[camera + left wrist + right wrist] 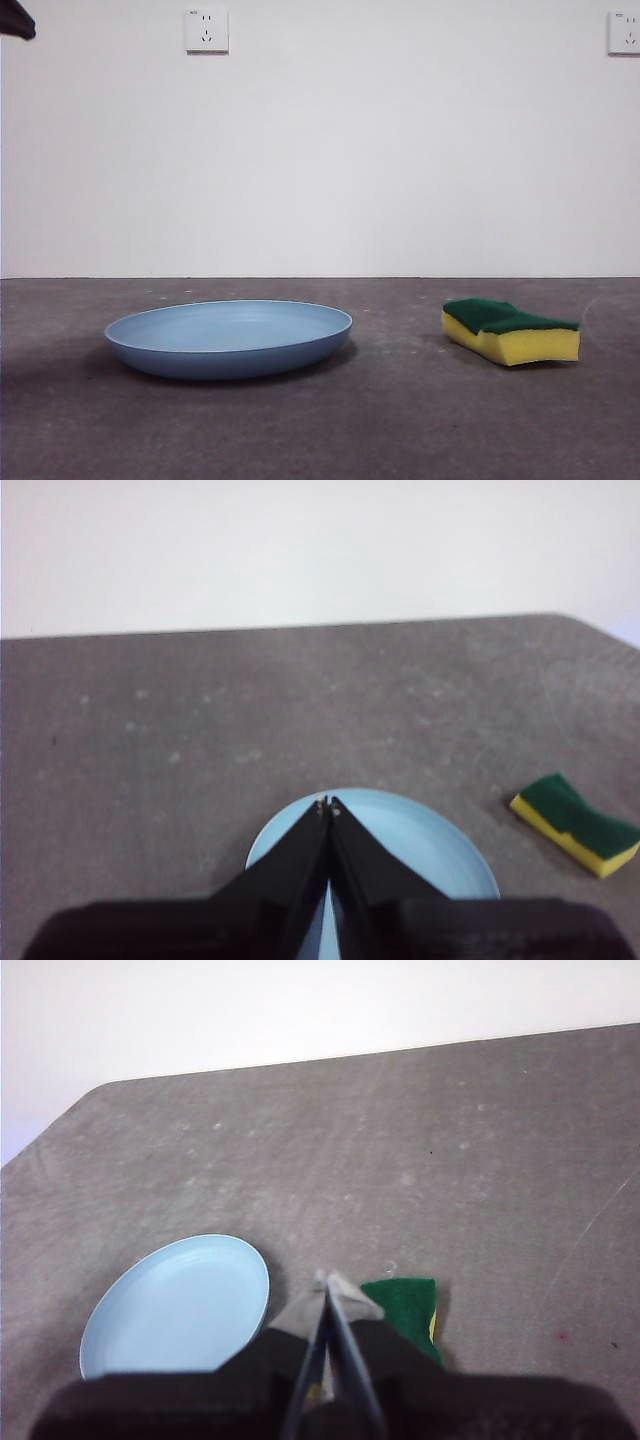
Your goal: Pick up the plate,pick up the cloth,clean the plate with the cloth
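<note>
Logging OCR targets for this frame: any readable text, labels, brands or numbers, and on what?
None readable.
Wall socket, upper left: small dark mark at its top corner, too small to read.
Second socket, right edge: same, illegible.
Plate, sponge, table: no print visible.

My light-blue plate (pixel 229 338) lies flat and upright on the counter. My cloth (pixel 510 331), yellow foam with the green side up, rests well apart from it.
</note>
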